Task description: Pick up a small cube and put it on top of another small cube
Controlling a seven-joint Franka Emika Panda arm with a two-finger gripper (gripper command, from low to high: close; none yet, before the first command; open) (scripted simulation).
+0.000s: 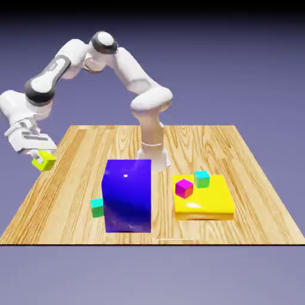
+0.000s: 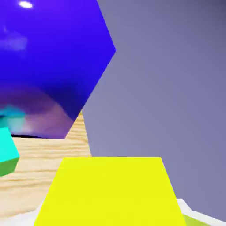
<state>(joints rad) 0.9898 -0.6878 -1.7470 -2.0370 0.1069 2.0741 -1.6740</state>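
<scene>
My gripper [image 1: 40, 156] is shut on the small yellow-green cube [image 1: 44, 161], lifted above the table at the exterior view's left edge. In the hand view that cube [image 2: 112, 192] fills the bottom middle and hides the fingertips. The other small cube, magenta with a darker purple side [image 1: 184, 188], sits on a flat yellow slab [image 1: 205, 204] toward the exterior view's right, well apart from the gripper. It is out of the hand view.
A big blue block [image 1: 127, 195] [image 2: 48, 66] stands mid-table between gripper and slab. A teal-and-green cube [image 1: 97, 207] [image 2: 6, 154] rests at the block's left side. Another teal cube [image 1: 202, 179] sits on the slab behind the magenta one.
</scene>
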